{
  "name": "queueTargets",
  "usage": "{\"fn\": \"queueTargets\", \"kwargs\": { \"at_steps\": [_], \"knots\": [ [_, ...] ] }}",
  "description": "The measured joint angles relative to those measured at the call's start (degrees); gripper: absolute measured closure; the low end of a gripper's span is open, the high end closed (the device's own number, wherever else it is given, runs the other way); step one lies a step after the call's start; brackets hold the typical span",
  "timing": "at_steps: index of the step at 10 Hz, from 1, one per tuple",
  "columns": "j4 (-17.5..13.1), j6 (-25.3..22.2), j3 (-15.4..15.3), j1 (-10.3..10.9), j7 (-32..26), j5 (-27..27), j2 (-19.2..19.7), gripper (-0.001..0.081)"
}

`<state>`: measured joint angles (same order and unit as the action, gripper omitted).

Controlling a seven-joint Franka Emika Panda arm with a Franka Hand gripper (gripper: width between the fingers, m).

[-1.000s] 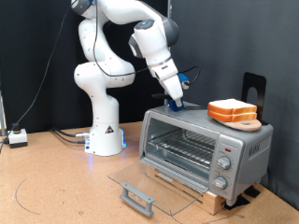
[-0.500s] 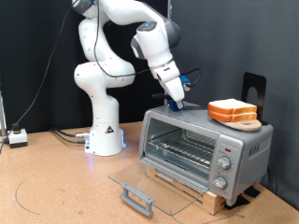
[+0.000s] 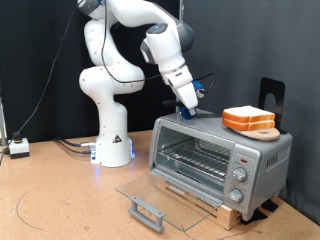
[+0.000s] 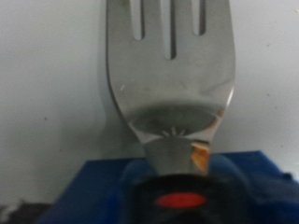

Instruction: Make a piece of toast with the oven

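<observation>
The silver oven [image 3: 220,158] stands at the exterior view's right, its glass door [image 3: 150,200] folded down flat and the wire rack [image 3: 195,160] bare. Two pieces of toast [image 3: 248,117] lie stacked on a round wooden board on the oven's roof. My gripper [image 3: 190,108] is lowered onto the roof's other end, at a small blue block [image 3: 199,112]. The wrist view is filled by a metal fork [image 4: 171,70] seen very close, above the blue block [image 4: 103,191]. My fingers do not show there.
The oven rests on a wooden base [image 3: 215,208] on a brown table. The robot's white base [image 3: 113,140] stands behind the open door. A black stand [image 3: 271,95] rises behind the oven. A small white box with cables [image 3: 18,147] lies at the exterior view's left edge.
</observation>
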<state>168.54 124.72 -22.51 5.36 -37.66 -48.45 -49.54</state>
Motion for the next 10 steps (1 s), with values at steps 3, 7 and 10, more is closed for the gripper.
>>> {"fn": "queueTargets", "kwargs": {
  "at_steps": [3, 7, 10],
  "knots": [
    [0.0, 0.4, 0.0, -0.6, 0.0, 0.0, 0.4, 0.0346],
    [-0.1, 0.4, 0.0, -1.2, 0.0, 0.0, 0.5, 0.0346],
    [-0.3, 0.4, 0.0, -1.2, 0.0, 0.0, 0.9, 0.0200]
  ]
}}
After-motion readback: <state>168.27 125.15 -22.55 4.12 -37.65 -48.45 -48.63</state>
